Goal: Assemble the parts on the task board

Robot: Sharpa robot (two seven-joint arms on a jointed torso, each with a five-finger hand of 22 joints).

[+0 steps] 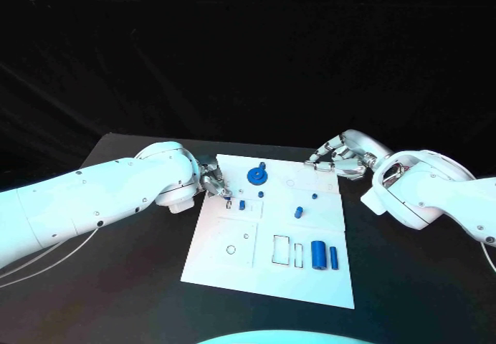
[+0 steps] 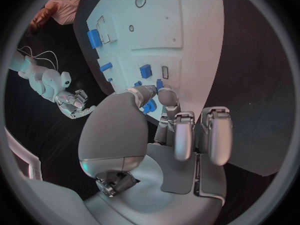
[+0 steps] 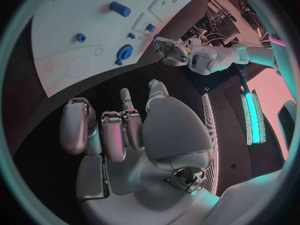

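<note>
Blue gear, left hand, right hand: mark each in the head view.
blue gear (image 1: pixel 255 174): head view, on its round face.
left hand (image 1: pixel 214 180): head view, middle of the hand.
right hand (image 1: pixel 332 159): head view, middle of the hand.

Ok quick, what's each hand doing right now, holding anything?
Left hand: at the task board edge; a hold cannot be told.
Right hand: fingers curled, holding nothing.

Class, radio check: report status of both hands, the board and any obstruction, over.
Left hand at task board left edge, grip unclear. Right hand empty, fingers curled, off the far right corner. Blue parts on board. Nothing in the way.
</note>
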